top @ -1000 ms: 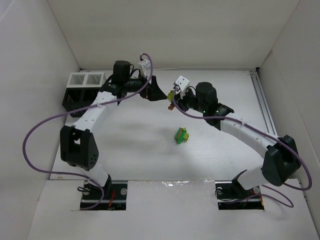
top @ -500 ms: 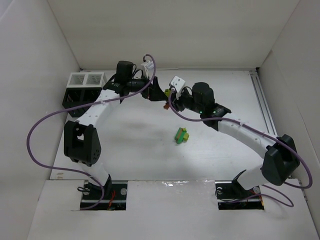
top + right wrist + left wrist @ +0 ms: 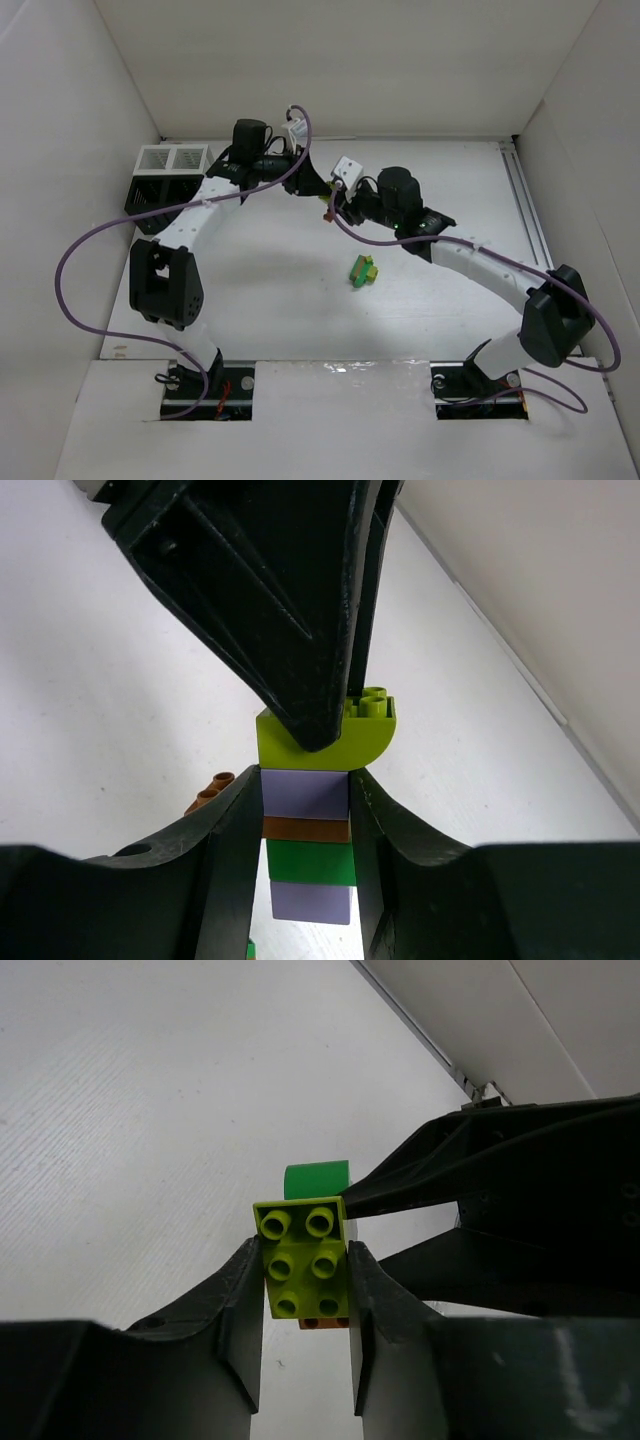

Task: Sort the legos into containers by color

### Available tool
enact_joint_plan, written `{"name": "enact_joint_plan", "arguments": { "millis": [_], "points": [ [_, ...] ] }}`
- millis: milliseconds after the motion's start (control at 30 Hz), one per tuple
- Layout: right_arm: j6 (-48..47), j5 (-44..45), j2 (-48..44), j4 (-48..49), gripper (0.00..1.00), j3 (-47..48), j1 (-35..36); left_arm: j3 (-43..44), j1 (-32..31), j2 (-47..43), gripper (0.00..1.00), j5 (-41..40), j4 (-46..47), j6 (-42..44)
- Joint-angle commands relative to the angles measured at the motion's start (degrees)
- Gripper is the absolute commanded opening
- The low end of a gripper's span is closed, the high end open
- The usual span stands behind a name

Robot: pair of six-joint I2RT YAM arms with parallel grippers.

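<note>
A stack of legos hangs above the table's far middle, between both grippers. In the right wrist view it reads yellow-green brick [image 3: 368,742], lilac [image 3: 305,795], brown [image 3: 305,828], green [image 3: 311,862], lilac [image 3: 312,902]. My right gripper [image 3: 305,780] is shut on the stack's sides. My left gripper [image 3: 305,1252] is shut on the yellow-green brick [image 3: 305,1260] at the stack's end; its fingers [image 3: 290,610] reach in from the side. From the top, the left gripper [image 3: 320,190] and right gripper [image 3: 335,203] meet tip to tip. The containers [image 3: 165,185] stand at the far left.
A small clump of green and yellow-green legos [image 3: 362,269] lies on the table in front of the grippers. White walls close in the table at the left, back and right. A rail [image 3: 525,215] runs along the right side.
My left gripper shut on the yellow-green brick. My right arm carried the stack slightly left to meet it.
</note>
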Motion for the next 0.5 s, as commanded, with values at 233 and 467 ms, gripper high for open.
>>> {"name": "enact_joint_plan", "arguments": {
  "millis": [233,467],
  "points": [
    [-0.70,0.74,-2.02,5.79,0.00,0.14,0.79,2.65,-0.33,0.07,0.03,2.56,2.35,0.07],
    [-1.93,0.74,-6.58,5.79,0.00,-7.23,-0.96,3.88,0.98,-1.69,0.00,0.72,4.99,-2.92]
  ]
}}
